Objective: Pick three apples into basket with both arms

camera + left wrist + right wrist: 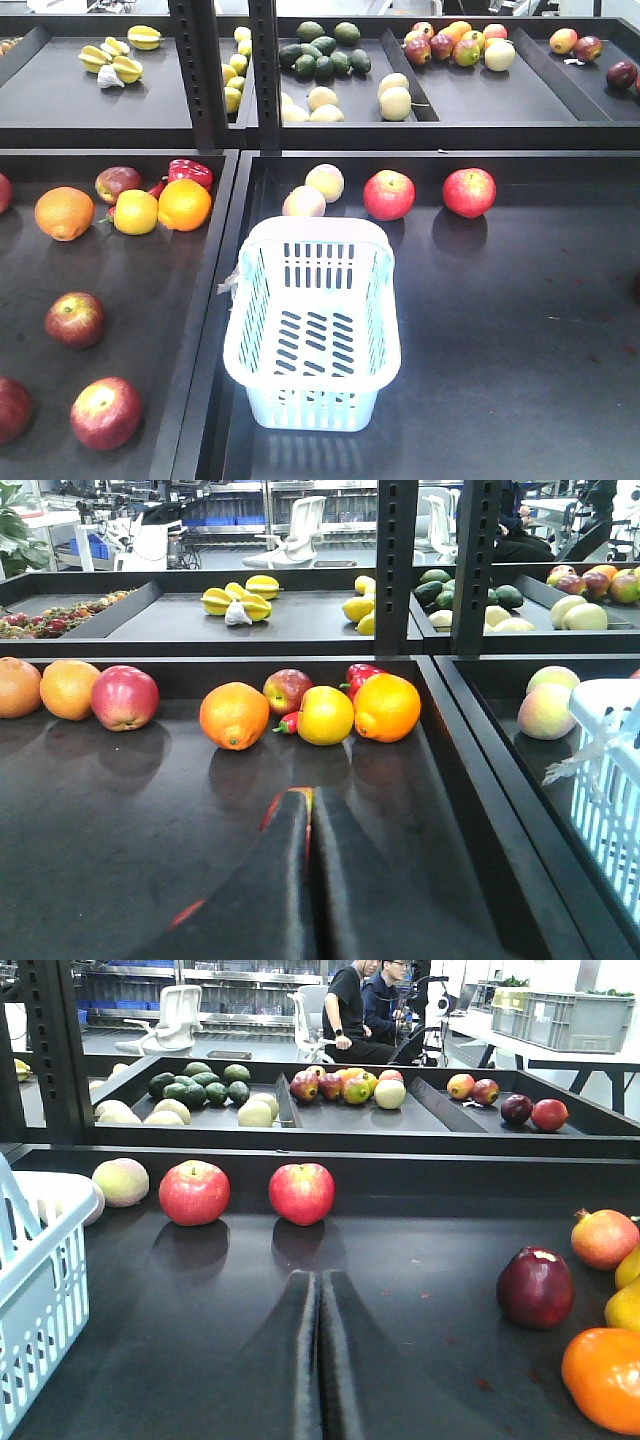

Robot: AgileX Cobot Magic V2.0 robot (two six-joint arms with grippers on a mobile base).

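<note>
1. Black display trays fill the scene. On the left tray [30,260], three dark red apples [75,319] lie loose toward its front-left corner, each apart from the others.
2. The basket [318,228] stands empty on the right tray [520,330], just beside that tray's left edge.
3. The left end effector [307,805] has its fingers pressed together and grips nothing. A red-yellow sliver [283,805] shows past the tips, likely an apple, but whether it touches them cannot be told. The right end effector [319,1282] is likewise closed and empty.
4. Judged from this, picking has not begun. The next move calls for opening the jaws, then straddling one apple.
5. Two brighter red apples [389,194] sit at the right tray's far edge, and a dark one [536,1287] lies toward its right.
6. Oranges [64,213] and a red pepper [190,170] crowd the left tray's far edge. The raised tray rims [215,300] stand between the left apples and the basket.
</note>
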